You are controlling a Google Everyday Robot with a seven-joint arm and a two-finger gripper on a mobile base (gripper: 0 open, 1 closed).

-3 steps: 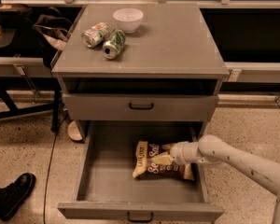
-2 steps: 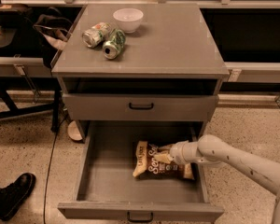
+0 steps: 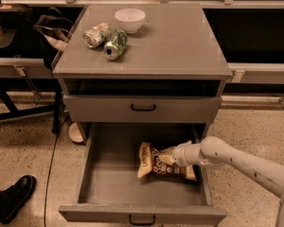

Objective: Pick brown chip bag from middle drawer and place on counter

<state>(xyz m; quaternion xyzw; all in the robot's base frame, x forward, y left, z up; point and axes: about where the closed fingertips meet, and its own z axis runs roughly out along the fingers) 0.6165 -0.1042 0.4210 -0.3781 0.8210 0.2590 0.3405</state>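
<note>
The brown chip bag (image 3: 156,167) lies flat on the floor of the open middle drawer (image 3: 109,178), toward its right side, with its white lettering facing up. My gripper (image 3: 168,156) reaches in from the right over the drawer's right wall and sits at the bag's upper edge, touching it. The white arm (image 3: 236,162) runs off to the lower right. The counter (image 3: 175,41) is the grey top slab of the cabinet above.
Two green-and-silver soda cans (image 3: 106,39) lie on their sides at the counter's back left, next to a white bowl (image 3: 129,19). A shut drawer (image 3: 142,108) with a black handle sits above the open one. A black boot (image 3: 12,197) is on the floor at left.
</note>
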